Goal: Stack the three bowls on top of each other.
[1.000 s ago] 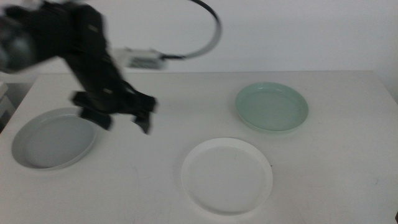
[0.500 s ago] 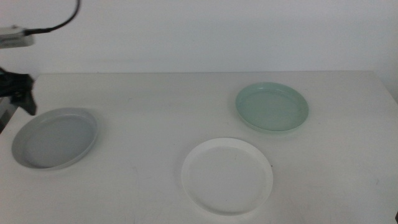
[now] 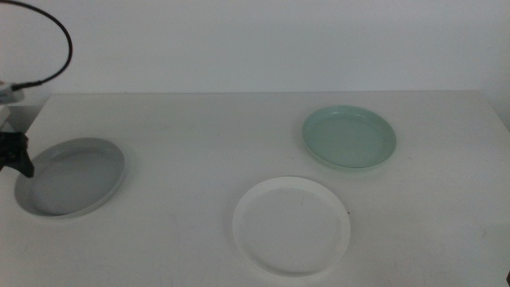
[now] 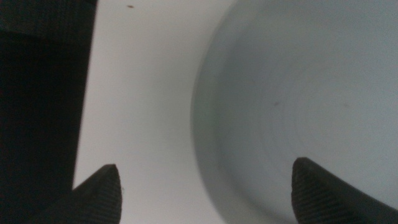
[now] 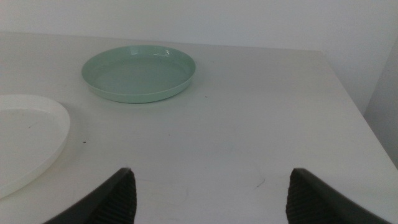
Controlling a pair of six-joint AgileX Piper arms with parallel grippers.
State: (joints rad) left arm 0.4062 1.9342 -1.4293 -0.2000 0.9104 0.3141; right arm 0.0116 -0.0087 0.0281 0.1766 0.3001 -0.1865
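The grey bowl (image 3: 72,177) sits at the table's left, the white bowl (image 3: 291,225) at front centre, and the mint green bowl (image 3: 349,137) at back right. All three lie apart. My left gripper (image 3: 16,155) is at the picture's left edge, just over the grey bowl's left rim. In the left wrist view it (image 4: 205,163) is open and empty, and its jaws straddle the rim of the grey bowl (image 4: 298,93). My right gripper (image 5: 211,171) is open and empty, out of the middle view, facing the mint bowl (image 5: 140,73) and the white bowl (image 5: 25,137).
The white table (image 3: 199,143) ends just left of the grey bowl; a dark drop (image 4: 37,93) shows past that edge. A black cable (image 3: 60,48) loops at the back left. A white wall stands behind the table.
My left arm has swung from over the table's middle left out to the left edge. It then came down beside the grey bowl's left rim. The bowls have not moved.
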